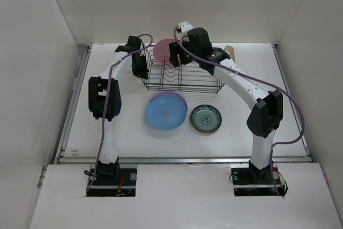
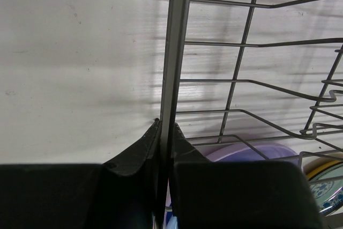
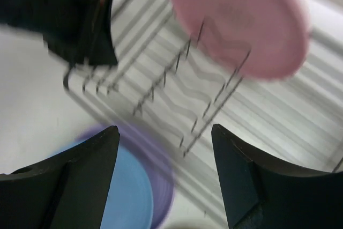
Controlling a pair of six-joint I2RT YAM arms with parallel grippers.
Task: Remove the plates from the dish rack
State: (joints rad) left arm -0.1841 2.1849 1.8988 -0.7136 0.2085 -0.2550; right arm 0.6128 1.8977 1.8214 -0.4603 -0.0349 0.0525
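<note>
The pink plate (image 1: 162, 51) stands upright at the far left of the dish rack (image 1: 182, 78). Near it on the table (image 1: 257, 79), the blue plate (image 1: 165, 113) tops the lavender plate (image 1: 179, 96), with the teal plate (image 1: 206, 118) to their right. The left end effector (image 2: 165, 128) pinches the rack's rim, and the right end effector (image 3: 165, 132) hangs spread above the rack.

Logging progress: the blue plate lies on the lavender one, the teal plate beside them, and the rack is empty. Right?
No. The dish rack is not empty: the pink plate stands in it, per the top external view. The blue plate on lavender plate, teal plate beside them: correct.
</note>
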